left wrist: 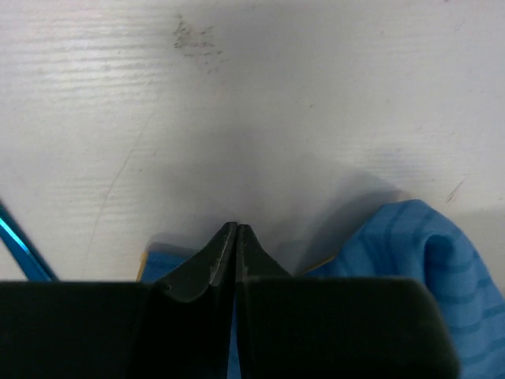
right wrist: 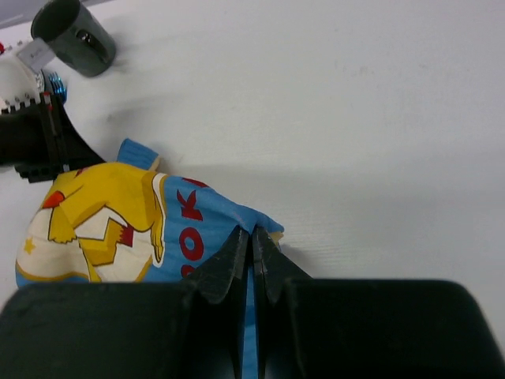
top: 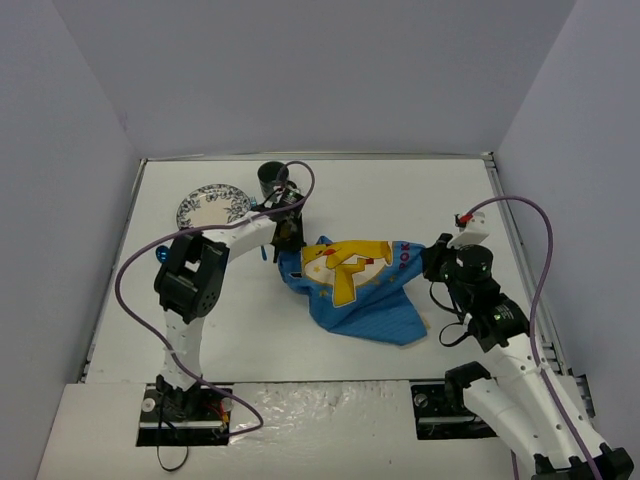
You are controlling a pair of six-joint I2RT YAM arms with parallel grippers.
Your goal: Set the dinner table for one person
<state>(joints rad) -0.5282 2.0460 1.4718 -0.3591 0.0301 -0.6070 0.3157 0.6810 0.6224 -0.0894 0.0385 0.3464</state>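
A white desk with thin metal edging is seen from above, enclosed by plain grey walls. Near its middle a blue cloth, printed with a yellow cartoon figure, is spread unevenly, and its near edge lies loose.

The left hand is set at the cloth's far left corner. Its jaws are closed tight, and in the left wrist view the blue fabric is seen beneath them. The right hand is placed at the cloth's far right corner. Its jaws are pressed together on the blue fabric, as is shown in the right wrist view.

A blue-and-white patterned plate is laid at the far left of the desk. A dark cup is stood just beside it, to its right. Both are seen apart from the cloth.
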